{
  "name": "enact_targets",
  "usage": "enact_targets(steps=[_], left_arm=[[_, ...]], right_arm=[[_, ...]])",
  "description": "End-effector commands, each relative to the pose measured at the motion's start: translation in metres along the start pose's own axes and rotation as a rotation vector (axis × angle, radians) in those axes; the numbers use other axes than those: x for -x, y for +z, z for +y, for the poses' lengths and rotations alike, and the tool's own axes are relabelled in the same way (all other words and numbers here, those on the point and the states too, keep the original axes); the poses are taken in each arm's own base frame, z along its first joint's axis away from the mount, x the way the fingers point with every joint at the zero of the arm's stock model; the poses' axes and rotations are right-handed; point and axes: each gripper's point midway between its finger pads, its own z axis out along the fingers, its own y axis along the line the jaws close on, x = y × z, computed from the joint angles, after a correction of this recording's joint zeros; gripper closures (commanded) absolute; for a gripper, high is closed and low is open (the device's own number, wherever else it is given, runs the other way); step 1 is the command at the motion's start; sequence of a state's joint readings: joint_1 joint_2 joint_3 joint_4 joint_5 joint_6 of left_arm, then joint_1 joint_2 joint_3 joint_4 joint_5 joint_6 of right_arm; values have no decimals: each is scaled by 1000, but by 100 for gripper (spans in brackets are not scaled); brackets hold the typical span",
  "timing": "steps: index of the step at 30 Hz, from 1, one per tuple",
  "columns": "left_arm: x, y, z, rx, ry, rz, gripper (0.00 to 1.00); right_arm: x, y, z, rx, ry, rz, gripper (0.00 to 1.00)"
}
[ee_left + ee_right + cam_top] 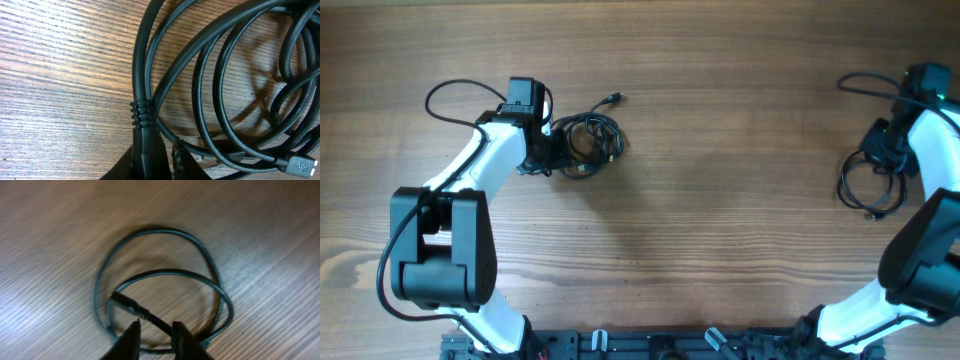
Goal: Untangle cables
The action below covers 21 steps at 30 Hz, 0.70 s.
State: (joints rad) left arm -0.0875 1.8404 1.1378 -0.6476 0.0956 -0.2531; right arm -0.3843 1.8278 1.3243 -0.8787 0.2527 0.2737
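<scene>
A: The left gripper point(152, 162) is closed on the black moulded plug with ribbed boot point(142, 135). Its coiled bundle of black rubber-sheathed cables point(215, 100) is laid on the left half of the brown wood-grain table point(720, 230).

B: The right gripper point(155, 332) is held slightly apart with nothing clamped. The thin black looped cord point(160, 272), far right on the table, is seen running into the gap.

A: Plug is best drawn outward slowly, along its own run. Crossings are loosened that way, not cinched.

B: Agreed. Cord to be gripped near its end.
</scene>
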Motion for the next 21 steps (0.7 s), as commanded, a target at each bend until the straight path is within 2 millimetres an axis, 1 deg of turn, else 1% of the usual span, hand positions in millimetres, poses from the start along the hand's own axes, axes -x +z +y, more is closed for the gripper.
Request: enact_targets(steps=[1, 3, 4, 5, 6, 11, 16, 18, 20, 21], left_arm=[[-5, 4, 0, -7, -3, 19, 79], [-5, 4, 0, -7, -3, 19, 79], [-5, 4, 0, -7, -3, 19, 78], [-5, 4, 0, -7, -3, 19, 78], [-5, 4, 0, -7, -3, 19, 78], [-5, 4, 0, -7, -3, 19, 76], [-5, 4, 0, -7, -3, 19, 76], [-5, 4, 0, -7, -3, 19, 76], [-5, 4, 0, -7, -3, 19, 75], [-5, 4, 0, -7, -3, 19, 75]], right_arm=[[-10, 18, 3, 47, 69, 71, 70], [-15, 22, 15, 104, 65, 103, 63], [-18, 22, 25, 157, 63, 122, 57], [-20, 23, 31, 188, 59, 135, 55], [-21, 24, 32, 192, 56, 142, 51], [-24, 30, 33, 185, 54, 155, 45], [-33, 34, 34, 177, 52, 184, 46], [-42, 40, 36, 173, 58, 196, 47], [-49, 51, 39, 176, 57, 187, 52], [-50, 56, 41, 185, 59, 175, 57]])
